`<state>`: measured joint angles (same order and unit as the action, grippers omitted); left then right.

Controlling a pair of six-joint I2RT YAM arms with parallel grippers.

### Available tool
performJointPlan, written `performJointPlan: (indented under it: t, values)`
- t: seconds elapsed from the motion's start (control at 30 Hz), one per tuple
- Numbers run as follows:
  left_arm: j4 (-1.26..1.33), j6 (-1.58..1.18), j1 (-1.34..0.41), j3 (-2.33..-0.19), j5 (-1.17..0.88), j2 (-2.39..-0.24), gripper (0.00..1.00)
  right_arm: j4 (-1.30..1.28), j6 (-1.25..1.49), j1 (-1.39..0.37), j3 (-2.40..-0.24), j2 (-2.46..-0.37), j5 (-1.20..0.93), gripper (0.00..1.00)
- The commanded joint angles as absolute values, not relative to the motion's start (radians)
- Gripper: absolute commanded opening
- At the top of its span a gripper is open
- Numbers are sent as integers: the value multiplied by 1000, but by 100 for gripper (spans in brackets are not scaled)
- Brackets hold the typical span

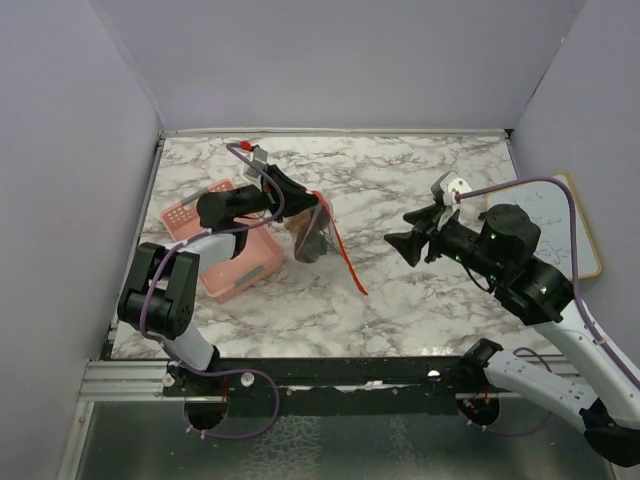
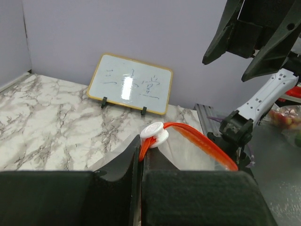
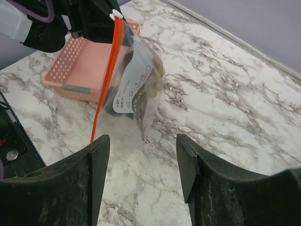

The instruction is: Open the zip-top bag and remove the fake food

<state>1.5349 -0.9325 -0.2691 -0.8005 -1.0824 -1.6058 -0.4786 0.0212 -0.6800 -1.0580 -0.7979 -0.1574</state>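
L gripper (image 2: 141,162) is clamping shut on the zip-top bag's (image 3: 143,110) orange strip (image 3: 107,75) by the white slider (image 2: 155,133), so bag is hanging upright near the pink basket (image 1: 240,272). R gripper (image 3: 143,146) is gaping, holding nothing, facing bag from its right, well apart; loose strip end is trailing toward it. Fake food (image 3: 155,70) is showing only as brown & dark blur behind label (image 3: 129,92); can't tell the 2 pieces apart
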Motion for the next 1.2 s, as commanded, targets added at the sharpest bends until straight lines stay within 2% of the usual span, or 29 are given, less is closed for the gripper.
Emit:
performJointPlan:
  t: [0.0, 0.07, 0.13, 0.23, 0.3, 0.37, 0.57, 0.7, 0.73, 0.8, 0.83, 0.9, 1.03, 1.17]
  values:
    - [1593, -937, -278, -899, -1193, -1634, 0, -429, 15, -680, -1019, -833, -201, 58]
    - [1464, -854, -292, -928, -1223, -1626, 0, -378, 18, -680, -1018, -867, -237, 58]
    - [1206, -658, -319, -954, -1230, -1584, 0, -336, 18, -680, -1020, -902, -270, 57]
    - [488, -87, -398, -1048, -1112, -1505, 0, -271, 38, -680, -1023, -946, -286, 51]
    - [204, 110, -452, -1111, -1042, -1492, 0, -258, 36, -679, -1040, -980, -302, 50]
    - [151, 123, -458, -1135, -1050, -1493, 0, -246, 27, -681, -1047, -996, -312, 49]
    - [-231, 360, -528, -1275, -845, -1495, 0, -230, 7, -680, -1032, -1007, -236, 38]
    - [-343, 426, -552, -1328, -773, -1491, 0, -200, 10, -680, -1007, -1003, -200, 24]
    - [-365, 438, -556, -1338, -769, -1493, 0, -192, 8, -680, -1003, -1006, -209, 19]
    - [-395, 454, -563, -1349, -767, -1502, 0, -182, 5, -680, -1005, -1021, -232, 2]
    - [-408, 463, -568, -1350, -768, -1506, 0, -180, 1, -680, -1008, -1031, -244, 1]
    - [-429, 471, -573, -1380, -775, -1513, 0, -165, -6, -679, -1009, -1050, -262, 1]
    - [-477, 480, -574, -1412, -797, -1532, 0, -101, -29, -680, -981, -1063, -285, 19]
    - [-515, 490, -574, -1438, -818, -1550, 0, -50, -45, -680, -948, -1066, -298, 28]
